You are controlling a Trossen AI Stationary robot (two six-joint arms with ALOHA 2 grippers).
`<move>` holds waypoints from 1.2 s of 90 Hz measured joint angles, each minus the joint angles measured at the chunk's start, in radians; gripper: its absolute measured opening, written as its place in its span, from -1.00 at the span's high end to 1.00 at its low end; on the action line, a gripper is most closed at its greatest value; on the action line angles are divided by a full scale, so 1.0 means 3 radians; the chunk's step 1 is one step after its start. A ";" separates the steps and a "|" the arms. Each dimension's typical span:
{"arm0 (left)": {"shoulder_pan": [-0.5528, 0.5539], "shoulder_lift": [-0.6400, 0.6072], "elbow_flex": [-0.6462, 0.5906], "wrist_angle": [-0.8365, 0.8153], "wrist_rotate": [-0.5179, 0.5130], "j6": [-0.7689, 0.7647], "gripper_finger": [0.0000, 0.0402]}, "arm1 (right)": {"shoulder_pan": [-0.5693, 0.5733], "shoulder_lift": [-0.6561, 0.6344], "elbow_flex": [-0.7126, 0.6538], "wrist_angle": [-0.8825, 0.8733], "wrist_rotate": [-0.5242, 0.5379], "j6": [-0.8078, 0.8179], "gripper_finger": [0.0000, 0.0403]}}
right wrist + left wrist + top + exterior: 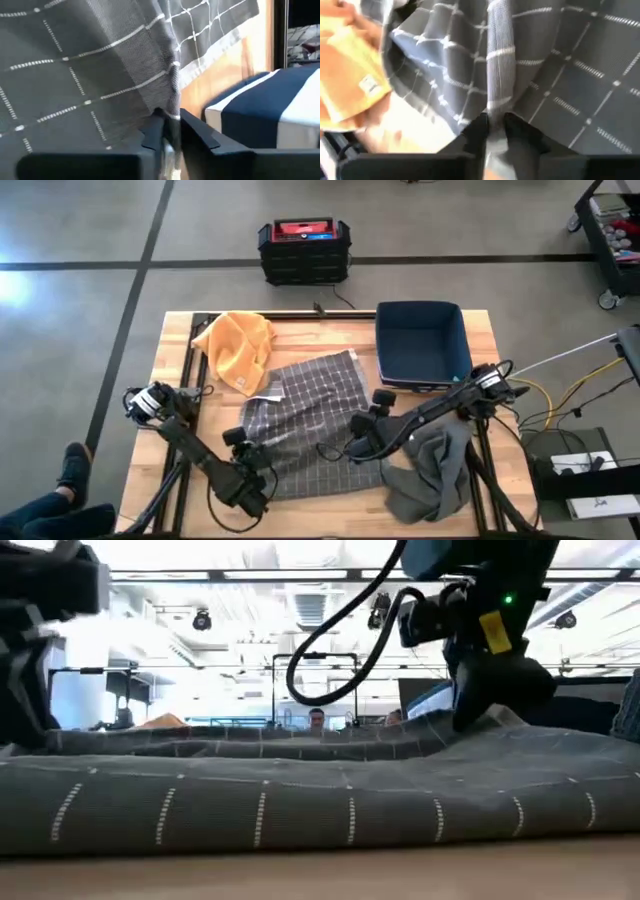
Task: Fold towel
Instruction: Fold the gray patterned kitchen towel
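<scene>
The grey checked towel [305, 420] lies spread on the wooden table [180, 330], with creases in it. My left gripper [250, 446] is shut on it at its left side, toward the near edge. My right gripper [363, 438] is shut on it at its right side. In the low view the towel [300, 790] lies low across the picture and rises into a small peak under my right gripper [480, 718]. In the wrist views the cloth climbs away from the fingers of my left gripper [493, 125] and of my right gripper [171, 125]. My left gripper pinches a narrow raised fold of the towel [497, 95] between its two fingers. The fold runs away from the fingertips as a ridge, while the rest of the towel lies on the table. My right gripper pinches a fold at the towel's right side [167, 100] between its two fingers, coming down from above. The cloth is pulled up into a small peak [455, 730] at the fingers. The rest stays on the table.
An orange towel [238, 345] lies bunched at the far left, touching the grey towel's far corner. A dark blue bin [425, 345] stands at the far right. A plain grey cloth [435, 470] is heaped at the near right. A black box [305, 248] sits on the floor beyond.
</scene>
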 joint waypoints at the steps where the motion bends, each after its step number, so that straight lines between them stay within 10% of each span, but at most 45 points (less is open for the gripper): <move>1: 0.0000 -0.0020 0.0015 -0.0023 -0.0026 -0.0003 0.47 | -0.0003 -0.0005 0.0009 0.0001 -0.0001 -0.0024 0.61; 37: 0.0477 -0.1444 -0.0488 0.0261 -0.1296 0.0114 -0.05 | -0.0244 -0.0299 0.0187 0.1109 -0.0430 -0.1339 -0.08; 60: 0.1769 -0.2023 -0.1754 0.2472 -0.0238 0.2034 0.12 | -0.0526 -0.0097 -0.0267 0.2238 -0.1014 -0.1723 -0.15; 82: 0.2687 -0.2123 -0.2251 0.3243 0.0915 0.2900 0.15 | -0.0643 -0.0052 -0.0647 0.2616 -0.1061 -0.1534 -0.08; 98: 0.2694 -0.1989 -0.2396 0.3429 0.0946 0.3289 0.08 | -0.0658 -0.0057 -0.0904 0.2924 -0.1045 -0.1419 -0.05; 108: 0.2694 -0.1783 -0.2422 0.3477 0.0367 0.3386 0.06 | -0.0661 -0.0063 -0.1028 0.3121 -0.1034 -0.1373 -0.05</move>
